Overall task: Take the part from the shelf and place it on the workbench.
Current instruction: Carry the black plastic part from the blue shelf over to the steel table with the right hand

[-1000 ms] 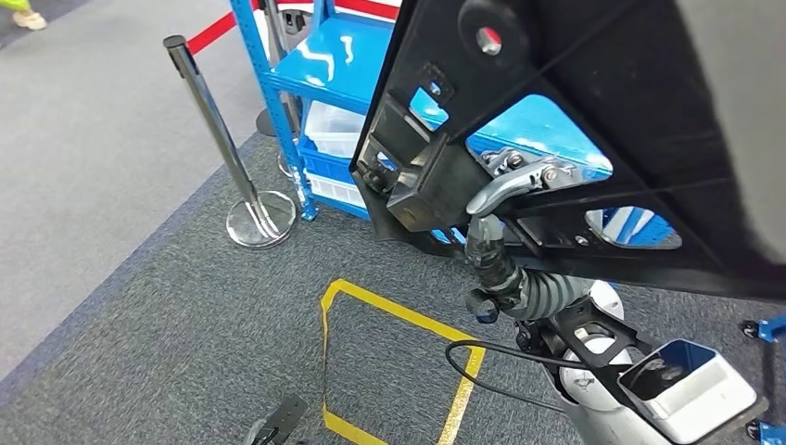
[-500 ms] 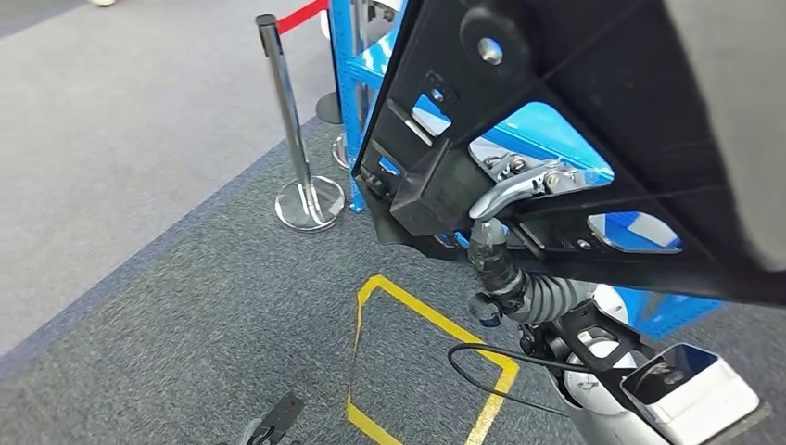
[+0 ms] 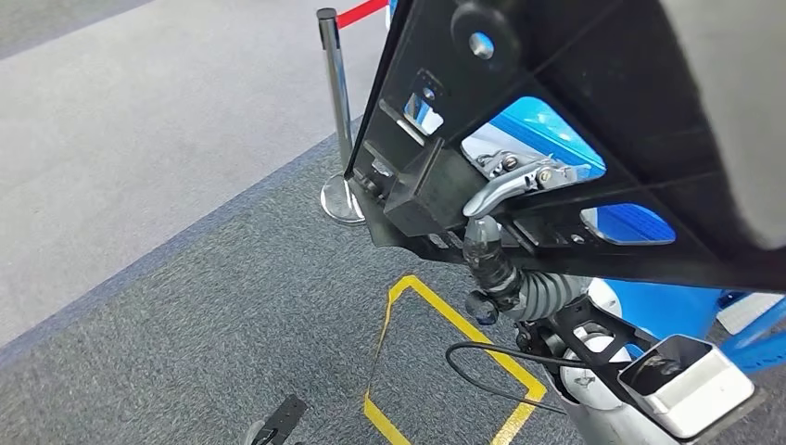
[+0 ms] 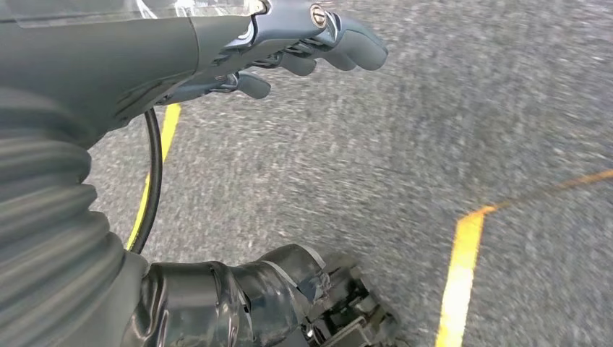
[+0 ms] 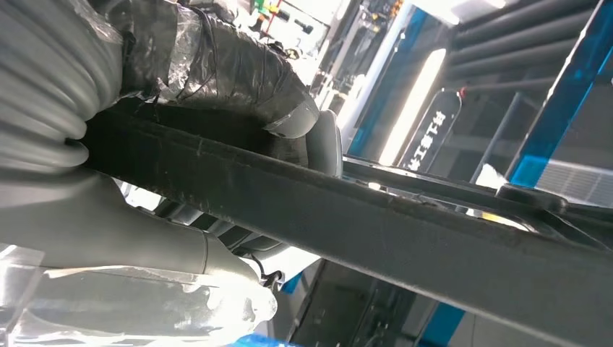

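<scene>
While the large black ribbed plastic part [image 3: 593, 120] filled my head view, my right robot hand [image 3: 514, 181] gripped its inner bar; swinging it risked striking the chrome stanchion post [image 3: 335, 111]. At my left wrist, the left robot hand [image 4: 289, 43] hung slack above grey carpet. At my right wrist, fingers [image 5: 238, 72] clasped the bar, which might slip.

Counted from the room: one large black plastic panel part with cut-out openings [image 3: 593, 111]. One chrome stanchion post on a round base [image 3: 335, 111], carrying one red belt [image 3: 361, 12]. One blue metal shelf [image 3: 649, 306]. One yellow taped floor outline [image 3: 445, 371]. Two robot hands: the right hand [image 3: 505, 185], the left hand [image 4: 289, 50].
</scene>
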Robot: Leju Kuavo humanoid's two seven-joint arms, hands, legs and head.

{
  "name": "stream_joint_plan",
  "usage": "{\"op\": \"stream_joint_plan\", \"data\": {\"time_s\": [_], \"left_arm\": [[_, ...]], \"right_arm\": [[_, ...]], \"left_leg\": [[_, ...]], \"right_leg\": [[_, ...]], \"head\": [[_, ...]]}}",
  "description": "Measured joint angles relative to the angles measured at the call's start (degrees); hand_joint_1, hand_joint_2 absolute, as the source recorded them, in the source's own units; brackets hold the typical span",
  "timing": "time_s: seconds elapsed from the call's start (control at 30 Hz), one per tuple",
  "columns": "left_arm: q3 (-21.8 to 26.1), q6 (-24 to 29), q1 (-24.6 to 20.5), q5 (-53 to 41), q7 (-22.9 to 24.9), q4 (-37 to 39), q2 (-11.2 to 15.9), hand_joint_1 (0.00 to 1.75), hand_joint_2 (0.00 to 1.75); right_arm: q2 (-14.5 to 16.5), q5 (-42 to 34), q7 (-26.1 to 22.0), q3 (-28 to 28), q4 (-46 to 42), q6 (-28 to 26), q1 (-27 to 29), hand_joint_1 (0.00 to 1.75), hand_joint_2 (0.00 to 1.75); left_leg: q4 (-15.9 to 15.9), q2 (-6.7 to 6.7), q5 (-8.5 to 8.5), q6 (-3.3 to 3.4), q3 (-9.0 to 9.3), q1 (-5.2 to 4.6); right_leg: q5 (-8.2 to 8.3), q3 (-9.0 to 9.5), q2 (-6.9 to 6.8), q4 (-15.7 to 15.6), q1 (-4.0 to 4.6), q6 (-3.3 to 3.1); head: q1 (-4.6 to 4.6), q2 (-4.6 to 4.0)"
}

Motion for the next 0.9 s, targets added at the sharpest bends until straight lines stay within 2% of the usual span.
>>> {"op": "stream_joint_plan", "data": {"time_s": [0.03,0.1,0.13,0.17,0.2,0.23,0.3,0.37,0.4,0.43,0.47,0.5,0.53,0.6,0.67,0.73,0.77,0.8,0.87,0.9], "left_arm": [[0.0,0.04,-0.02,-0.03,0.02,0.0,0.01,0.0,1.75],[0.0,0.13,-0.25,-0.11,0.04,0.0,0.04,0.0,1.75],[0.0,0.16,-0.34,-0.13,0.05,0.0,0.05,0.0,1.75],[0.0,0.2,-0.35,-0.15,0.06,0.0,0.08,0.0,1.75],[0.0,0.22,-0.28,-0.16,0.07,0.0,0.1,0.0,1.75],[0.0,0.23,-0.1,-0.19,0.08,0.0,0.11,0.0,1.75],[0.0,0.22,0.12,-0.31,0.09,0.01,0.13,0.0,1.75],[0.0,0.21,0.08,-0.43,0.1,0.01,0.13,0.0,1.75],[0.0,0.21,0.08,-0.45,0.1,0.0,0.13,0.0,1.75],[0.0,0.2,0.13,-0.47,0.1,0.0,0.13,0.0,1.75],[0.0,0.2,0.21,-0.48,0.12,0.0,0.13,0.0,1.75],[0.0,0.19,0.29,-0.49,0.14,0.0,0.13,0.0,1.75],[0.0,0.19,0.33,-0.51,0.15,0.0,0.13,0.0,1.75],[0.0,0.18,0.27,-0.55,0.19,0.0,0.13,0.0,1.75],[0.0,0.19,0.22,-0.56,0.22,0.0,0.16,0.0,1.75],[0.0,0.2,0.45,-0.56,0.25,0.01,0.3,0.0,1.75],[0.0,0.21,0.62,-0.57,0.25,0.02,0.34,0.0,1.75],[0.0,0.21,0.69,-0.57,0.26,0.02,0.4,0.0,1.75],[0.0,0.2,0.56,-0.61,0.25,0.02,0.39,0.0,1.75],[0.0,0.19,0.45,-0.63,0.25,0.02,0.41,0.0,1.75]], "right_arm": [[0.0,0.0,-0.02,0.0,0.0,-0.01,-0.01,1.75,1.75],[0.0,0.0,-0.12,0.0,0.0,-0.01,-0.01,1.75,1.75],[0.0,0.0,-0.18,0.0,0.0,-0.02,-0.01,1.75,1.75],[0.0,0.0,-0.22,0.0,0.0,-0.04,0.0,1.75,1.75],[0.0,0.0,-0.24,0.0,-0.01,-0.07,0.01,1.75,1.75],[-0.01,0.0,-0.25,0.0,-0.01,-0.09,0.01,1.75,1.75],[-0.02,0.0,-0.33,0.0,-0.02,-0.14,0.02,1.75,1.75],[-0.03,-0.02,-0.43,0.0,-0.02,-0.16,0.21,1.75,1.75],[-0.04,-0.04,-0.46,0.0,-0.02,-0.16,0.42,1.75,1.75],[-0.06,-0.07,-0.46,0.0,-0.02,-0.16,0.66,1.75,1.75],[-0.08,-0.11,-0.46,0.0,-0.02,-0.16,0.86,1.75,1.75],[-0.09,-0.17,-0.47,0.0,-0.02,-0.16,0.96,1.75,1.75],[-0.09,-0.24,-0.5,0.0,-0.02,-0.16,0.99,1.75,1.75],[-0.09,-0.37,-0.64,0.0,-0.04,-0.16,1.01,1.75,1.75],[-0.09,-0.44,-0.78,0.0,-0.07,-0.14,1.11,1.75,1.75],[-0.09,-0.46,-0.83,0.0,-0.08,-0.11,1.11,1.75,1.75],[-0.06,-0.46,-0.84,0.0,-0.06,-0.08,1.09,1.75,1.75],[-0.04,-0.47,-0.87,0.0,-0.05,-0.06,1.05,1.75,1.75],[0.0,-0.48,-0.89,0.0,-0.04,-0.02,1.07,1.75,1.75],[-0.01,-0.47,-0.9,0.0,-0.04,0.01,1.11,1.75,1.75]], "left_leg": [[-3.95,0.71,2.05,0.15,1.97,-0.02],[-10.52,2.4,4.21,0.84,5.4,-0.67],[-11.91,2.83,4.29,1.25,6.03,-0.99],[-12.16,2.64,4.07,1.66,6.07,-1.28],[-12.35,2.05,4.18,2.09,6.02,-1.29],[-12.7,1.46,4.32,2.44,6.23,-1.16],[-13.59,0.47,4.73,3.28,6.86,-0.86],[-13.9,-0.56,4.89,3.86,7.08,-0.75],[-13.87,-1.18,4.88,4.02,7.06,-0.79],[-13.8,-1.9,4.85,4.05,7.06,-0.81],[-13.66,-2.65,4.81,4.04,7.05,-0.82],[-13.42,-3.45,4.72,3.95,7.05,-0.8],[-13.06,-4.26,4.56,3.77,7.02,-0.74],[-11.94,-5.76,4.1,3.14,6.43,-0.73],[-11.24,-7.0,4.02,2.42,5.52,-0.57],[-11.0,-7.84,4.23,1.77,4.9,-0.26],[-10.22,-7.06,4.0,1.47,4.5,-0.36],[-8.52,-5.56,3.27,1.18,3.72,-0.49],[-2.54,-1.87,0.46,0.65,0.87,-0.62],[0.71,-0.94,-0.97,0.47,-0.83,-0.5]], "right_leg": [[-0.15,0.22,-0.62,0.0,0.0,0.14],[-0.45,0.59,-1.72,-0.02,0.23,0.59],[-0.55,0.7,-2.22,-0.05,0.34,0.84],[-0.6,0.8,-2.75,-0.15,0.45,1.11],[-0.64,1.01,-3.32,-0.3,0.5,1.42],[-0.86,1.19,-3.33,-0.28,0.44,1.72],[-2.54,0.5,-1.29,1.95,0.31,2.1],[-5.85,-2.72,1.54,8.68,0.26,2.13],[-7.19,-4.66,2.15,12.37,0.32,2.15],[-7.57,-6.0,2.4,14.73,0.38,2.22],[-6.86,-6.42,2.51,15.08,0.37,2.28],[-5.08,-5.69,2.64,13.1,0.29,2.33],[-2.85,-4.21,3.09,9.67,0.12,2.37],[-0.41,-1.42,5.73,3.43,-0.4,2.43],[-0.6,-0.72,7.46,1.62,-0.48,2.24],[-0.49,-0.68,6.42,1.42,-0.36,1.62],[-0.44,-0.52,5.77,1.28,-0.4,1.25],[-0.38,-0.36,5.04,1.12,-0.49,0.92],[-0.47,-0.08,3.51,0.98,-0.4,0.49],[-0.54,-0.04,2.68,0.99,-0.28,0.34]], "head": [[0.0,0.01],[0.03,0.0],[0.05,0.0],[0.07,-0.01],[0.08,-0.01],[0.11,-0.01],[0.28,0.0],[0.53,0.0],[0.62,0.0],[0.65,-0.01],[0.67,-0.01],[0.68,-0.01],[0.69,-0.01],[0.68,0.0],[0.71,0.0],[0.78,0.0],[0.62,-0.01],[0.33,-0.01],[-0.21,-0.01],[-0.32,-0.01]]}}
